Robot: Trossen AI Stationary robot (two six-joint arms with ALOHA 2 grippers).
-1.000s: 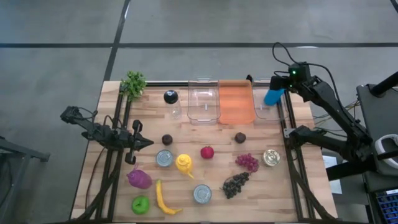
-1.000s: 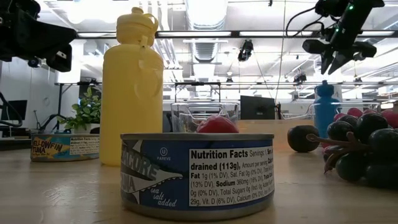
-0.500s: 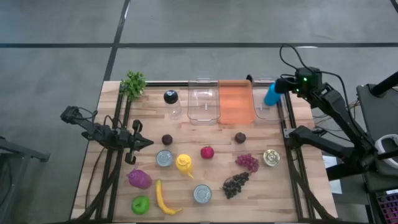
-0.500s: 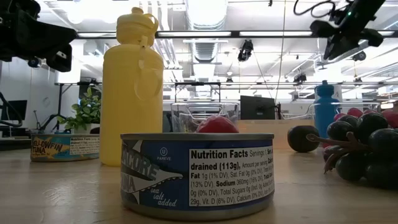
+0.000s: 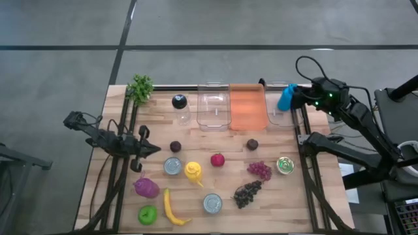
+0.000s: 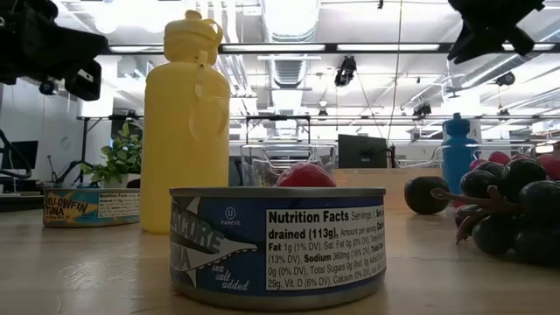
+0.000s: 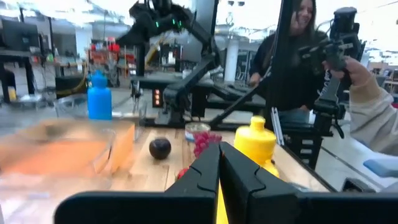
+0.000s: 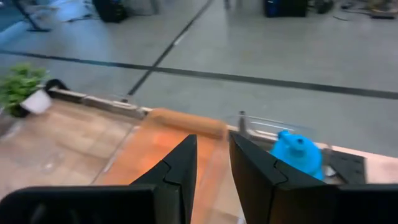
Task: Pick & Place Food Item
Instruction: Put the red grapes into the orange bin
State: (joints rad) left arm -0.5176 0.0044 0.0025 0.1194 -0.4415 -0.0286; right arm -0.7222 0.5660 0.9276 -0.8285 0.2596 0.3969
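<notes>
A blue bottle (image 5: 286, 98) stands upright in the clear bin (image 5: 277, 116) at the table's far right corner; it also shows in the right wrist view (image 8: 297, 153) and the low view (image 6: 455, 154). My right gripper (image 5: 299, 98) hovers just right of the bottle, above the table's right edge. It is open, with nothing between its fingers (image 8: 184, 163). My left gripper (image 5: 154, 149) waits shut over the table's left part, level and pointing right (image 7: 219, 157). Loose food lies on the near half of the table.
An orange bin (image 5: 248, 108) and a second clear bin (image 5: 214, 108) stand left of the bottle's bin. On the wood lie a yellow bottle (image 5: 193, 172), tuna cans (image 5: 212, 203), grapes (image 5: 248, 193), a red fruit (image 5: 217, 159) and a purple bottle (image 5: 146, 188). People stand beyond the right edge (image 7: 292, 56).
My right gripper has moved toward the table's near side, rising and tipping from pointing down toward level. The bottle has stayed upright in its bin.
</notes>
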